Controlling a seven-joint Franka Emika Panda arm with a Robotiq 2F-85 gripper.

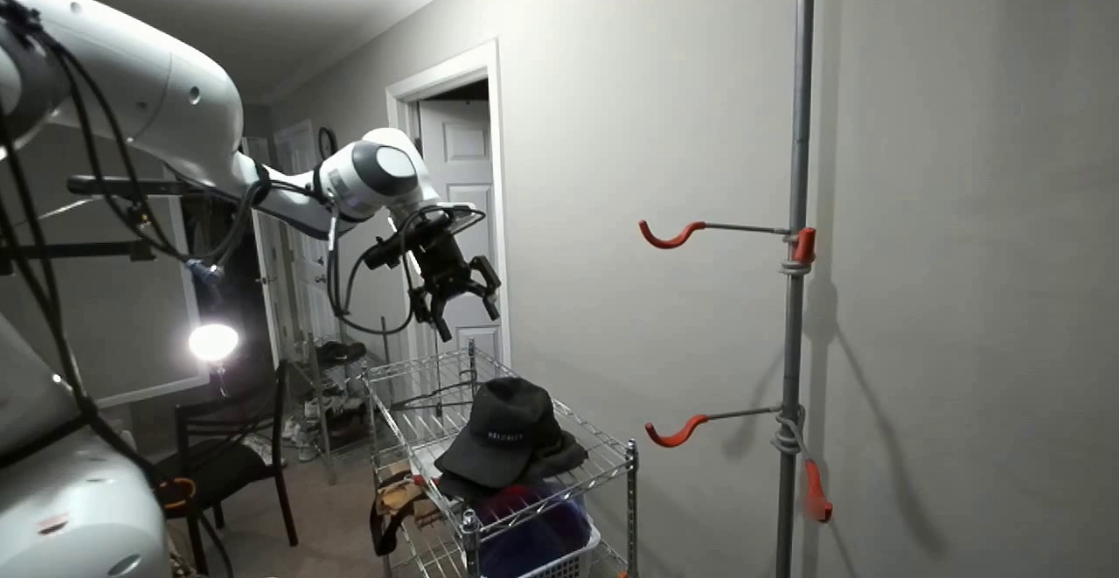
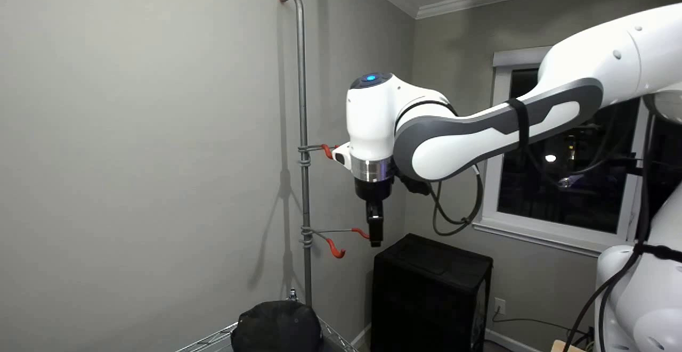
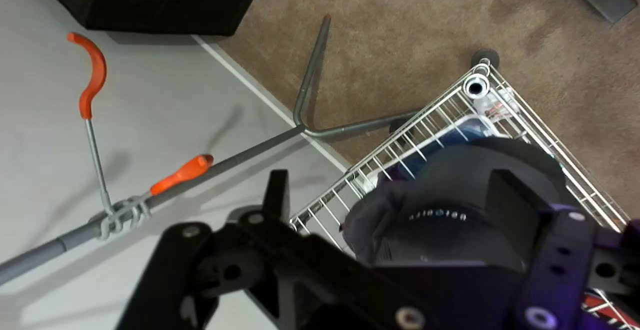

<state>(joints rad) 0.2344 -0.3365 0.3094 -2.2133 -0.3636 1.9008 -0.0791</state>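
In an exterior view I see the gripper (image 1: 469, 323), jaws apart, above a cap (image 1: 505, 421) on shelving (image 1: 632, 508); in an exterior view, a black box (image 2: 429, 301) beyond; in the wrist view, a hooked pole (image 3: 250, 154) beside the shelving.

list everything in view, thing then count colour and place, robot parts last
Walls: at least two, light grey, around the room
Carpet: one, brown, on the floor
Wire rack: one, silver, near the wall
Caps: at least one, near-black, rack's top shelf
Basket: one, white, under the top shelf
Pole: one, grey, upright by the wall
Hooks: four, red-orange on grey rods, two pairs on the pole
Boxy unit: one, black, near the room's corner
Window: at least one, white-framed, near the boxy unit
Chair: one, black, background
Doors: at least two, white, background
Shoes: several, dark and pale, background
Bright light: one, white, background
Gripper: one, black, open and empty, higher than the rack
Arm: one, white and grey, carrying the gripper
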